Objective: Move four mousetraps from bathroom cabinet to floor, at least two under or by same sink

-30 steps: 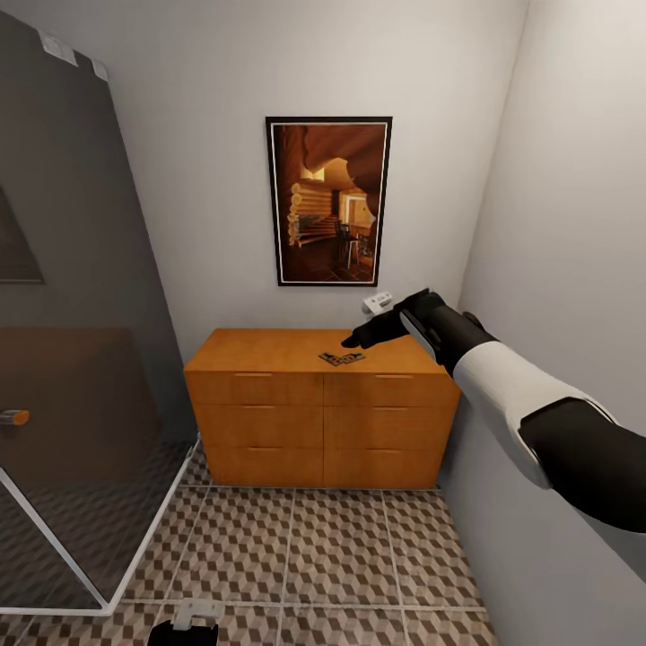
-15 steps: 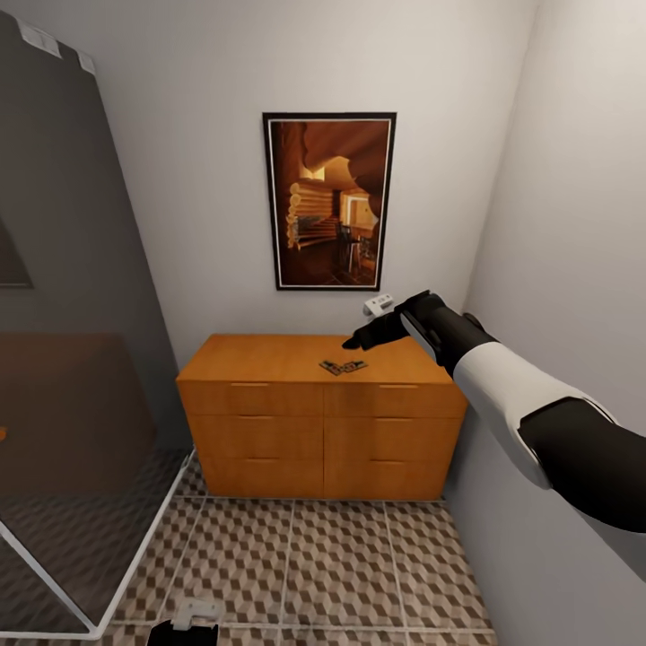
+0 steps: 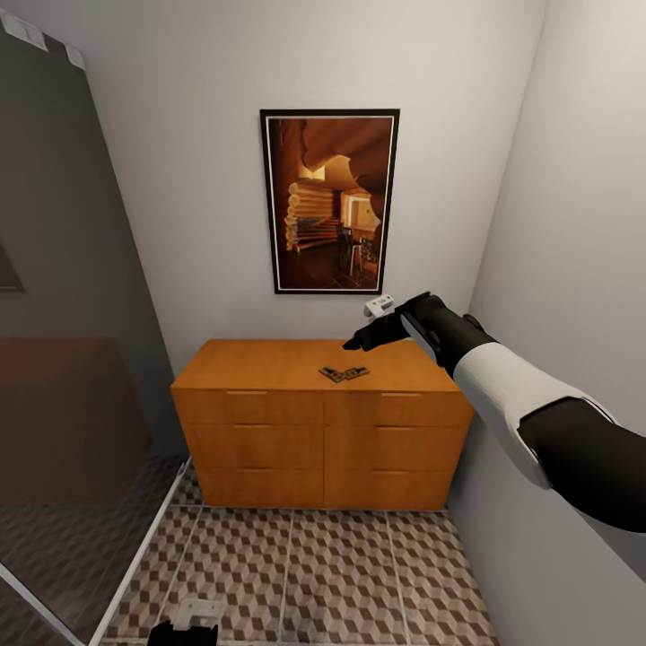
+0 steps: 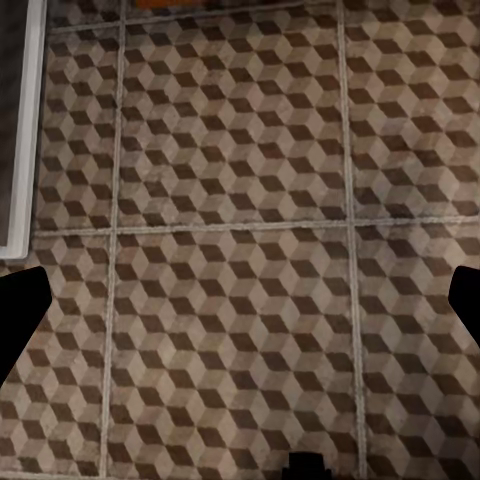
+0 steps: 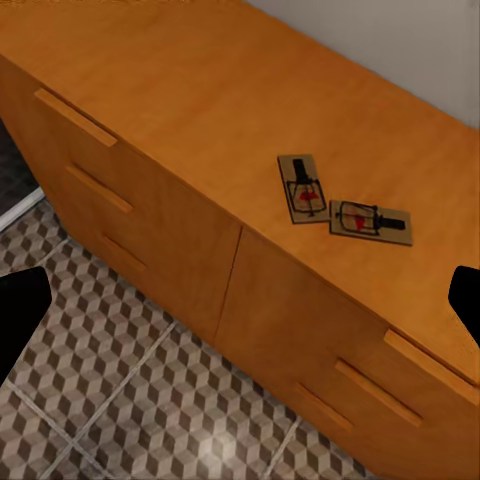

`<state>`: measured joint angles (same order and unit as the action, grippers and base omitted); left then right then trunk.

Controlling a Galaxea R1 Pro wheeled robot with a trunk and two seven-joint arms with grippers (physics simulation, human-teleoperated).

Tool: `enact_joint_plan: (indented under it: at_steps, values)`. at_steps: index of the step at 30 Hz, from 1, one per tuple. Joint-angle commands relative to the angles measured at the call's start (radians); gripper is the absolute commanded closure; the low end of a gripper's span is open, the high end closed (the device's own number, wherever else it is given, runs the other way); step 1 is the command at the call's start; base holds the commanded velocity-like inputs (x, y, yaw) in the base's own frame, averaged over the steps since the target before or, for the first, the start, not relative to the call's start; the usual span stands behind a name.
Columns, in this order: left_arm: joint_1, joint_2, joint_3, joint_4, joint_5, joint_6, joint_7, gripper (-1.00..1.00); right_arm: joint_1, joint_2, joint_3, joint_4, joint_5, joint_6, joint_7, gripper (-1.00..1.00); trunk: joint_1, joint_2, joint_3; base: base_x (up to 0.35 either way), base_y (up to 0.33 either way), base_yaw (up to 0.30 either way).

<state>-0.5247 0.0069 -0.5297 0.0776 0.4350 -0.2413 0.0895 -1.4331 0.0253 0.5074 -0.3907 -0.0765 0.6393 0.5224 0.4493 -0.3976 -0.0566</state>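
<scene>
Right gripper [image 3: 359,339] poised above cabinet [image 3: 269,363] top; jaws spread, holding nothing.
Two mousetraps [image 5: 342,203] lie flat, touching at one corner, near the top's front edge, right of centre. Left gripper [image 3: 184,628] low over the bathroom floor [image 4: 240,260], jaws spread. Framed picture [image 3: 329,201] on far wall.

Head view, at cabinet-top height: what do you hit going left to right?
Glass shower panel → cabinet → mousetraps → right gripper → right-hand wall.
</scene>
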Motion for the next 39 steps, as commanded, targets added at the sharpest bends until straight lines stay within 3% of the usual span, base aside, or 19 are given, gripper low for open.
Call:
enact_joint_plan:
  at_steps: [1,9,24,29,39]
  values:
    - [-0.001,0.000,-0.008,0.003,0.007,-0.005,0.000,-1.00,-0.001,-0.001,0.006,0.001,-0.008,0.003,-0.001,-1.00,0.001,-0.002,-0.002,0.016,0.000,0.000]
    - [0.062,0.029,-0.008,0.005,0.007,-0.005,-0.002,-1.00,-0.001,0.000,0.006,0.008,-0.008,-0.007,-0.002,-1.00,0.001,-0.002,-0.002,0.005,0.000,0.000]
    - [0.235,0.065,-0.008,0.004,0.007,-0.006,-0.004,-1.00,-0.001,0.000,0.006,0.026,-0.008,-0.021,-0.002,-1.00,0.001,-0.002,-0.002,0.000,0.000,0.000]
    - [0.290,0.081,-0.008,0.004,0.007,-0.006,-0.004,-1.00,-0.001,0.003,0.006,0.072,-0.008,-0.063,-0.003,-1.00,0.001,-0.002,-0.002,0.000,0.000,0.000]
    - [0.329,0.092,-0.008,0.004,0.007,-0.006,-0.004,-1.00,-0.001,0.007,0.006,0.115,-0.009,-0.081,-0.005,-1.00,0.001,-0.002,-0.002,0.000,0.000,0.000]
